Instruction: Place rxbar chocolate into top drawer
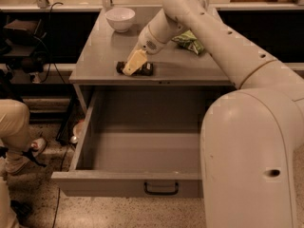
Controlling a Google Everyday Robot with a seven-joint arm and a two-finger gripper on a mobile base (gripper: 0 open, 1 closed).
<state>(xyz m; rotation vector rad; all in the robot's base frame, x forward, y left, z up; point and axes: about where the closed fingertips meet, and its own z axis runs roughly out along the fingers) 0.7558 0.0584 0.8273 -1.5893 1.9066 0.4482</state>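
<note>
The rxbar chocolate (144, 69) is a small dark flat bar lying on the grey cabinet top (104, 51) near its front edge. My gripper (131, 66) has pale yellow fingers and sits right over the bar's left half, touching or nearly touching it. The top drawer (95, 182) is pulled wide open below the counter, its grey inside bare, with a small dark handle (161, 189) at the middle of its front panel.
A white bowl (120, 19) stands at the back left of the cabinet top. A green crinkled chip bag (190, 42) lies at the back right, partly behind my arm. A person's leg and shoe (19, 137) are at the left by cables.
</note>
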